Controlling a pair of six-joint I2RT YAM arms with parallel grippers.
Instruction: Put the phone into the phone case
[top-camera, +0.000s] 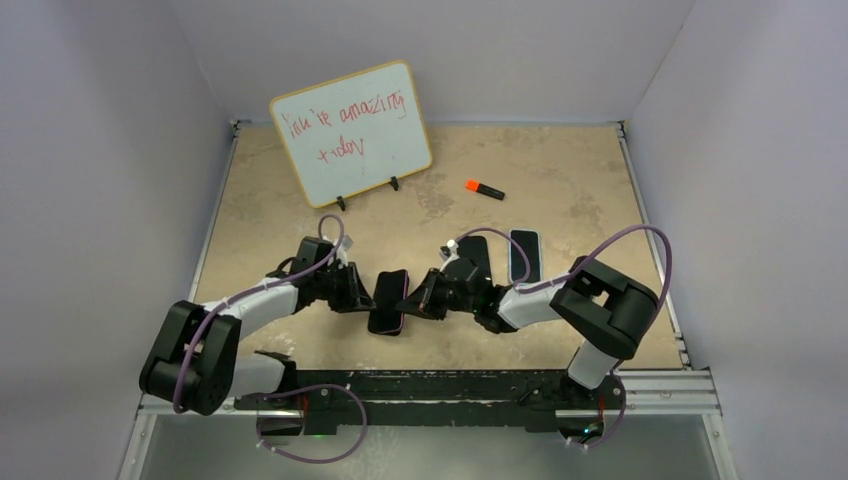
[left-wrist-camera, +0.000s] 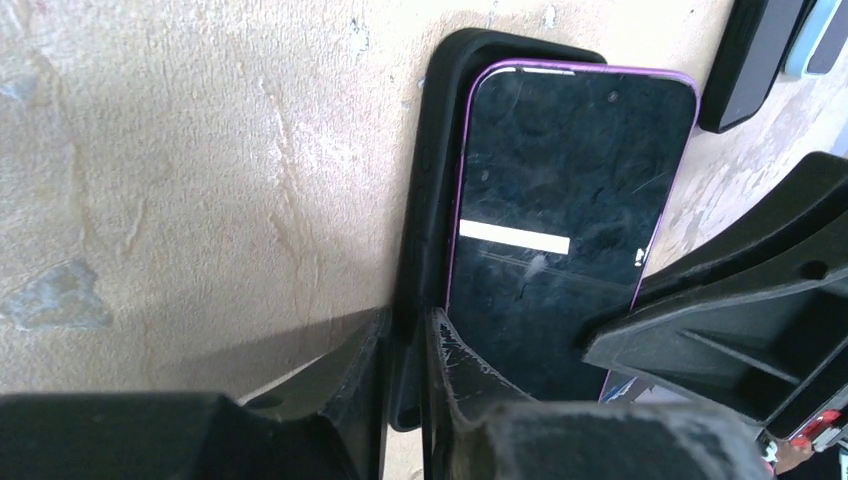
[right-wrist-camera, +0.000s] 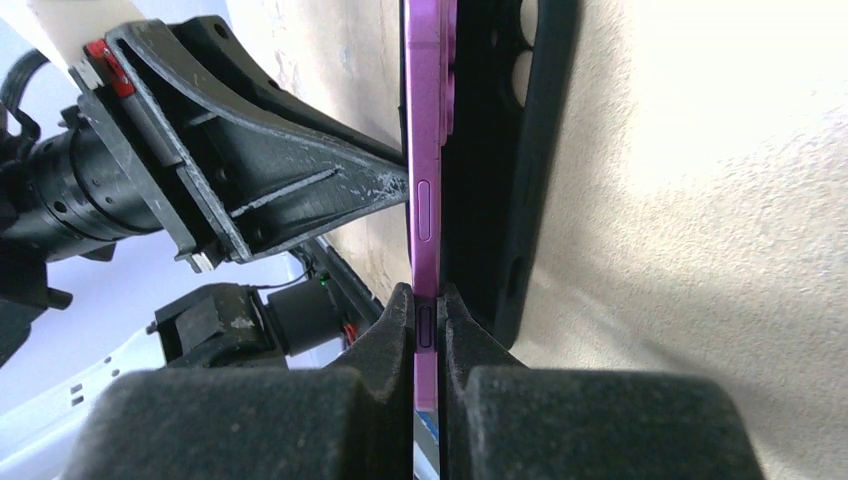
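Note:
A purple-edged phone (left-wrist-camera: 560, 180) with a dark screen lies tilted partly inside a black phone case (left-wrist-camera: 430, 180) on the table. My left gripper (left-wrist-camera: 408, 322) is shut on the case's side wall, one finger outside and one between wall and phone. From the opposite side, my right gripper (right-wrist-camera: 427, 297) is shut on the phone's purple edge (right-wrist-camera: 422, 120), with the case (right-wrist-camera: 505, 180) just behind it. In the top view the two grippers, left (top-camera: 362, 295) and right (top-camera: 415, 300), meet at the phone (top-camera: 388, 300) near the table's front middle.
A small whiteboard (top-camera: 352, 130) stands at the back left. An orange marker (top-camera: 484, 188) lies at the back centre. A black case (top-camera: 478, 255) and a light-rimmed phone (top-camera: 525, 253) lie side by side just behind the right gripper.

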